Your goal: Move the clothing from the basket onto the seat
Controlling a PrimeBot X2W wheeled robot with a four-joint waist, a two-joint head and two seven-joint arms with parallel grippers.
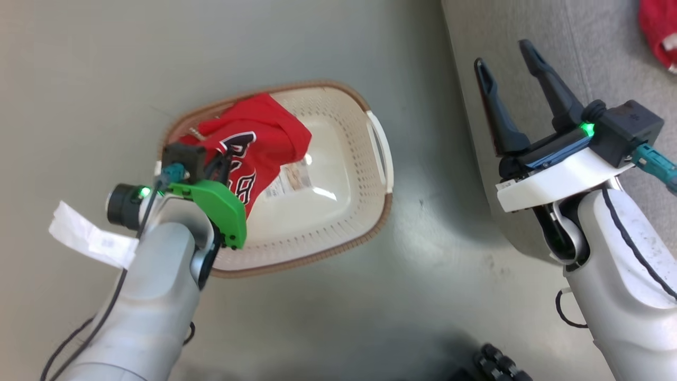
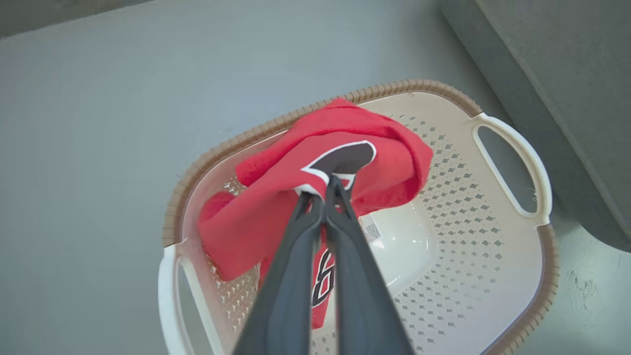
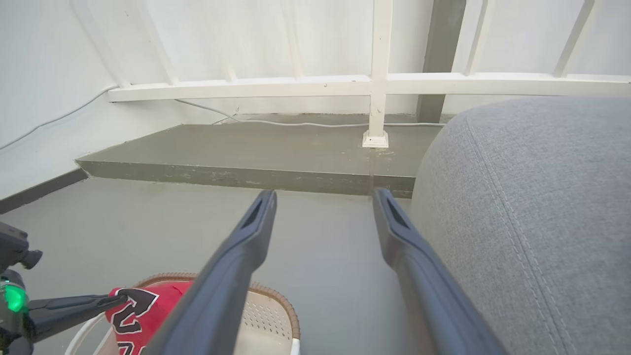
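Note:
The cream basket (image 1: 382,209) with a brown rim stands on the grey floor. My left gripper (image 2: 323,186) is shut on a red garment (image 2: 345,140) with black-and-white number print. The cloth bunches up at the fingertips over the basket's left half, and its lower folds hang inside. From the right wrist, that garment (image 3: 143,315) and the left gripper (image 3: 117,297) sit low on the left, above the basket's rim (image 3: 283,305). My right gripper (image 1: 502,54) is open and holds nothing, beside the grey seat's (image 1: 587,58) edge. A second red garment (image 1: 658,32) lies on the seat.
The seat (image 3: 542,222) rises right beside my right gripper (image 3: 324,195). A raised concrete step (image 3: 246,167) and a white railing (image 3: 377,84) lie ahead on the floor. A white paper tag (image 1: 87,235) hangs off my left forearm. The basket's bottom carries a paper label (image 1: 288,182).

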